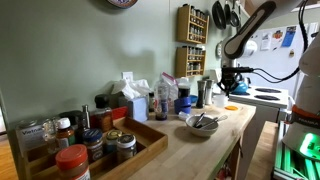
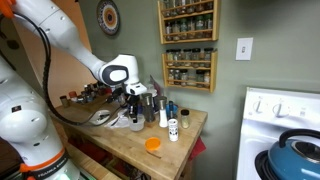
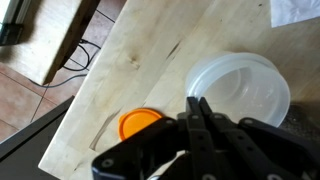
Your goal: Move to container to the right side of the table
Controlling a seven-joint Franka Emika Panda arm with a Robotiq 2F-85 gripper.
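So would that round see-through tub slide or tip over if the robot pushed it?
The tub looks like thin, translucent plastic and seems empty, so it is probably light and would slide easily on the smooth wooden table. It looks low and wide, so tipping seems unlikely. Its thin walls might flex if squeezed.

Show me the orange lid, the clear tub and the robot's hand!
orange lid (image 3: 140,122), wrist view, middle of its top.
clear tub (image 3: 243,86), wrist view, its round bottom.
hand (image 3: 197,104), wrist view, where its fingertips meet.
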